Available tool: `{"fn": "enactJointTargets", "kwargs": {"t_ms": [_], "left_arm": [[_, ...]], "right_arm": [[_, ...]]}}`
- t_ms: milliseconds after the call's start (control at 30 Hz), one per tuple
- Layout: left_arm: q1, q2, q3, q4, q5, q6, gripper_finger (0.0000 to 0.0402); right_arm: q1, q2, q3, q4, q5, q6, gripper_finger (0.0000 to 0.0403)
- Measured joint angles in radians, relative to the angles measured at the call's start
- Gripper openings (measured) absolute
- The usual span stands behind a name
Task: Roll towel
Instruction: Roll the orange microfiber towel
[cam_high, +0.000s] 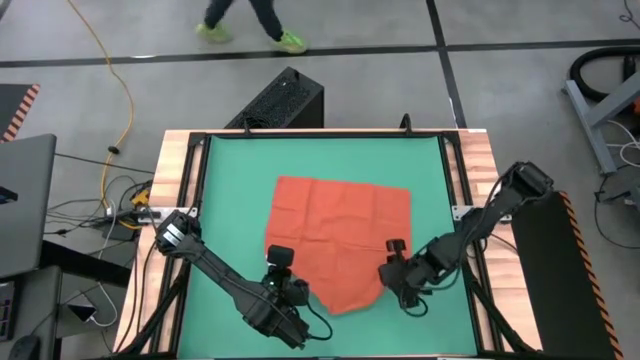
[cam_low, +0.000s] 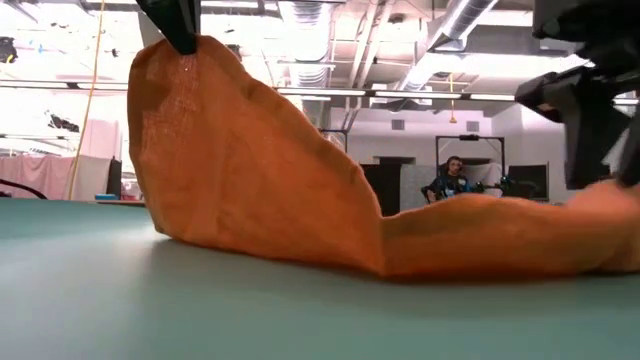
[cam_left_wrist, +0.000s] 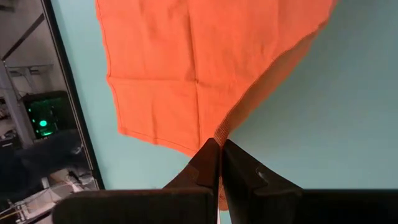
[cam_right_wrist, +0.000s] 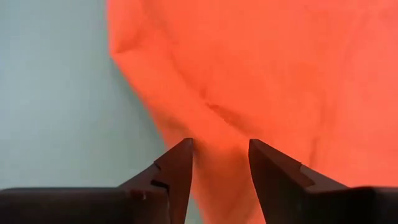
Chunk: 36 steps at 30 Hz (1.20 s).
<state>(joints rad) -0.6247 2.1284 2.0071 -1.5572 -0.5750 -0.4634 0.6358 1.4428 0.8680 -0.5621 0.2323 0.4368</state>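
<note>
My left hand (cam_left_wrist: 214, 155) is clamped on the towel's (cam_high: 340, 240) raised corner, right hand (cam_right_wrist: 221, 163) spread above its edge; next, fold over.

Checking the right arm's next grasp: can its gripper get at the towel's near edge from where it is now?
Probably yes. The right gripper hangs open directly over the towel with nothing between them, while the left gripper holds a lifted corner on the other side, clear of it.

One towel (cam_high: 340, 235), one green mat (cam_high: 230, 180) — two arms, two tools; one seated person (cam_low: 452, 178) behind.
</note>
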Motion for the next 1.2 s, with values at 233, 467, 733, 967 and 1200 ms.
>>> {"fn": "enactJointTargets", "kwargs": {"t_ms": [233, 467, 733, 967, 1200], "left_arm": [[0.0, 0.0, 0.0, -0.013, -0.026, 0.0, 0.0], [0.0, 0.0, 0.0, -0.013, -0.033, 0.001, 0.0], [0.0, 0.0, 0.0, -0.014, -0.033, 0.001, 0.0], [0.0, 0.0, 0.0, -0.014, -0.034, 0.0, 0.0], [0.0, 0.0, 0.0, -0.014, -0.034, -0.003, 0.0]], "right_arm": [[-0.023, -0.086, 0.0, 0.068, -0.087, 0.004, 0.0159], [-0.024, -0.03, -0.028, 0.045, 0.0, -0.022, 0.015], [-0.023, 0.077, -0.028, 0.083, -0.025, -0.069, 0.0162], [-0.035, 0.082, -0.027, 0.065, -0.026, -0.091, 0.0166], [-0.037, 0.144, -0.028, 0.076, -0.064, -0.114, 0.0166]]}}
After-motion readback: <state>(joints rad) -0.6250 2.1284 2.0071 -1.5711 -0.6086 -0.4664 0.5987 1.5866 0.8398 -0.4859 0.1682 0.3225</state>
